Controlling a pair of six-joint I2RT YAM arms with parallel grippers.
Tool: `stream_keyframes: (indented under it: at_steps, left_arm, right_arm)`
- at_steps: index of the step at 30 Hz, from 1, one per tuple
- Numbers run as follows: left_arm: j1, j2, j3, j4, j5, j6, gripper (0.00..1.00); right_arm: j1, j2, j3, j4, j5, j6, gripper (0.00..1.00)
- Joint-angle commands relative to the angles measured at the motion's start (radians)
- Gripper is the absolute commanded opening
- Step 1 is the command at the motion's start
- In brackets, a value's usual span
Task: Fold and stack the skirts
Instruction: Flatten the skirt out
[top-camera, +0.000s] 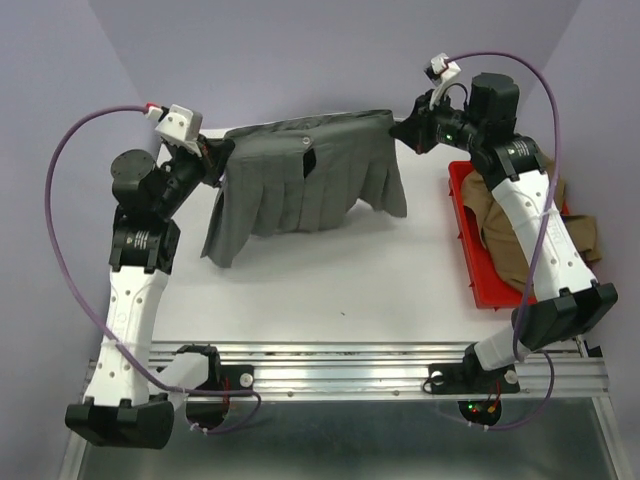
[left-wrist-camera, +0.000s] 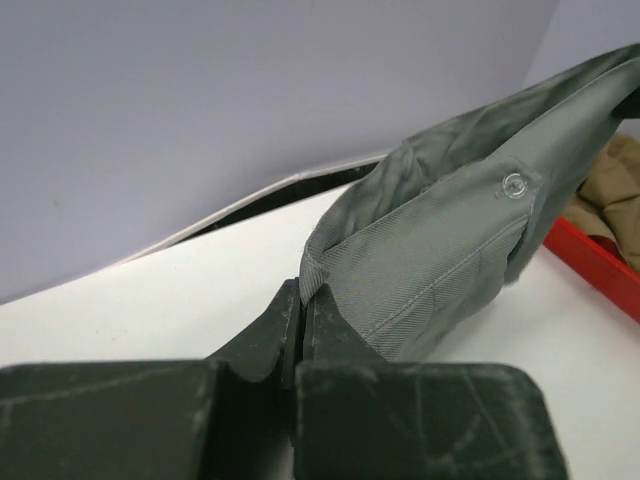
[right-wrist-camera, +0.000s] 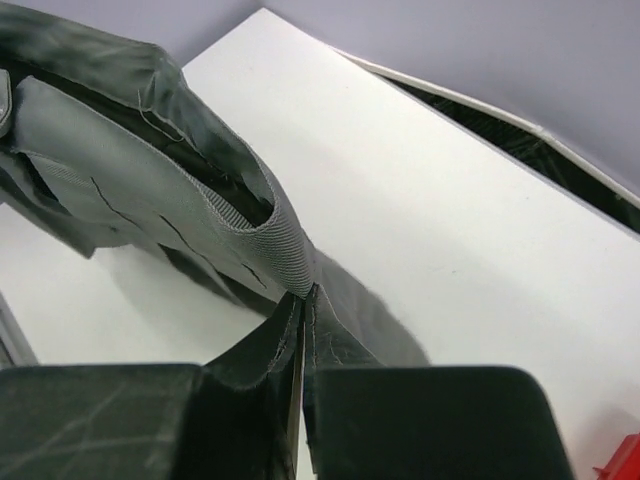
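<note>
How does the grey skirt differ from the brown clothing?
The grey skirt hangs stretched between the left gripper and right gripper; the brown clothing lies crumpled in the red tray, ungripped. The grey skirt shows pleats; the brown clothing only rumpled folds. Both are fabric.

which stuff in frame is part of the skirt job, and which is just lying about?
Job: grey pleated skirt, pinched at the waistband by left gripper and right gripper; tan garment heaped in the red bin, likely next.
Not the job: nothing loose, only the white table, metal rail and purple cables.
</note>
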Motion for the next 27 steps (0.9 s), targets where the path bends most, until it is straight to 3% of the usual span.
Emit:
stream_keyframes:
  at_steps: [1,7,13,15,16,17,18,20,22,23,27]
  left_arm:
    - [0.042,-0.097,0.043,-0.032,-0.170,0.009,0.00]
    - [0.036,-0.036,0.051,-0.039,-0.142,-0.011,0.00]
    - [0.034,0.243,0.069,0.021,-0.203,-0.009,0.00]
    - [0.029,0.406,0.135,0.066,-0.220,-0.015,0.06]
    - [0.029,0.473,0.179,0.060,-0.217,-0.015,0.15]
    - [0.029,0.604,0.280,0.043,-0.214,-0.015,0.41]
    - [0.029,0.668,0.340,0.029,-0.213,-0.003,0.51]
    - [0.031,0.830,0.533,-0.074,-0.276,0.000,0.73]
    - [0.035,0.909,0.680,-0.182,-0.302,0.020,0.74]
    - [0.037,0.913,0.701,-0.203,-0.302,0.027,0.86]
    - [0.040,0.809,0.591,-0.240,-0.308,0.063,0.93]
  right_arm:
    - [-0.053,-0.106,0.084,-0.061,0.148,0.009,0.01]
    - [-0.053,0.006,0.136,-0.122,0.218,0.012,0.01]
    - [-0.053,0.259,0.060,-0.072,0.261,0.012,0.01]
    - [-0.053,0.405,0.114,-0.059,0.274,0.023,0.01]
    - [-0.053,0.460,0.148,-0.061,0.281,0.029,0.01]
    - [-0.053,0.515,0.188,-0.061,0.309,0.038,0.04]
    - [-0.053,0.626,0.239,-0.072,0.320,0.035,0.12]
    - [-0.044,0.698,0.345,-0.053,0.387,0.011,0.42]
    - [-0.044,0.745,0.366,-0.050,0.418,-0.026,0.77]
    - [-0.044,0.755,0.371,-0.059,0.450,-0.033,0.81]
    - [-0.044,0.701,0.279,-0.067,0.453,-0.064,0.86]
